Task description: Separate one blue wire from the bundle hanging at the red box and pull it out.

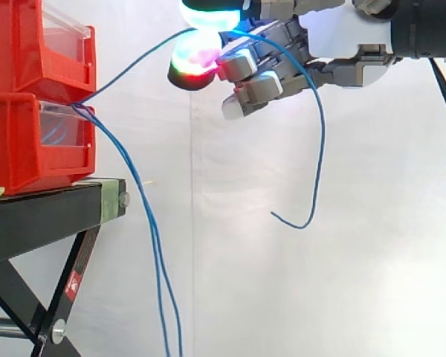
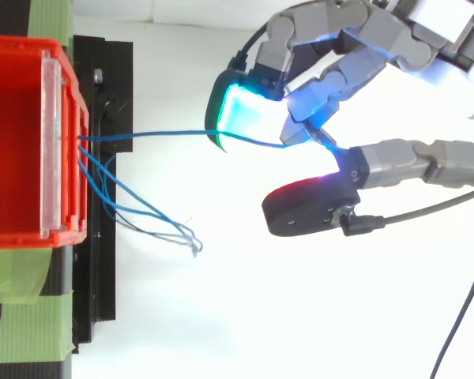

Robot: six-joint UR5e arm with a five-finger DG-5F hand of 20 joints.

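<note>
While the robot hand (image 1: 267,56) hung high to the right of the stacked red plastic bins (image 1: 15,149), its glowing fingertips (image 1: 208,13) were closed on a single thin blue wire (image 1: 321,137), pinching it between a cyan pad above and a red-green pad below. That wire rose in a taut slant from the front of the lower bin to the pinch. Past the robot hand it arched over and drooped in a long loose tail that ended in a small hook in mid-air. From above, it ran almost straight from the bin's front to the cyan pad (image 2: 249,110). The remaining bundle of blue wires (image 1: 150,223) drooped from the same bin front, past the edge of the black metal stand (image 1: 37,216), well apart from the robot hand.
</note>
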